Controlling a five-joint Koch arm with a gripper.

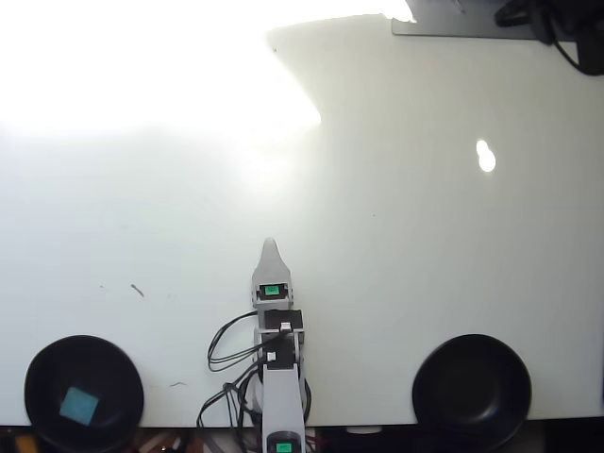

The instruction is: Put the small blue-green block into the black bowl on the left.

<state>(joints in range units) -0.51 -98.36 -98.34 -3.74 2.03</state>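
Two black bowls [83,392] [472,389] on glare-washed white table [406,236]; end effector [270,247] state unclear

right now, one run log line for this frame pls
block: inside left black bowl | right black bowl: empty | gripper: over bare table, holding nothing, jaw state unclear

Overhead: block [79,405] sat inside left bowl [40,369], bottom-left of table [425,236]. Second bowl [472,389] bottom-right. Arm [280,368] stood between them, gripper [270,247] pointing up-frame, well apart from both.
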